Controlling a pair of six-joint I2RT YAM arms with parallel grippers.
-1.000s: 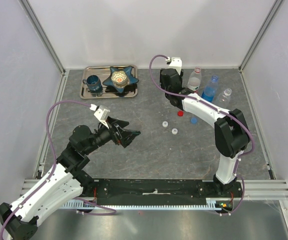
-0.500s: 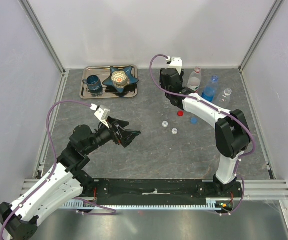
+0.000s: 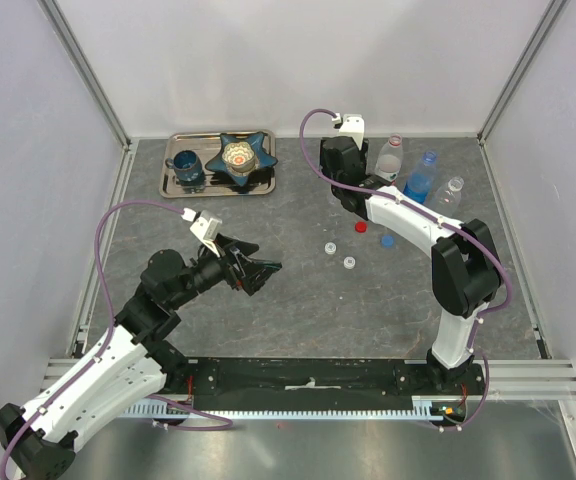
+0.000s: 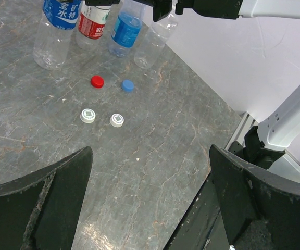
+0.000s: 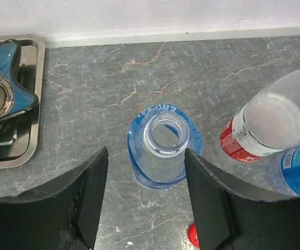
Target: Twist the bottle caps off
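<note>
The left arm (image 3: 108, 360) reaches forward with its elbow bent, the left claw (image 3: 266, 266) held about level, jaws spread wide. The right arm (image 3: 408, 222) stretches far out, the right claw (image 5: 145, 152) pointing forward and slightly down, jaws partly apart.

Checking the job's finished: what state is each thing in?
Red cap: off, on table.
Blue cap: off, on table.
Left white cap: off, on table.
Right white cap: off, on table.
Blue-labelled bottle: upright, uncapped.
Red-labelled bottle: upright.
Left gripper: open, empty.
Right gripper: open, straddling the blue-labelled bottle.
Mug: upright on tray.
</note>
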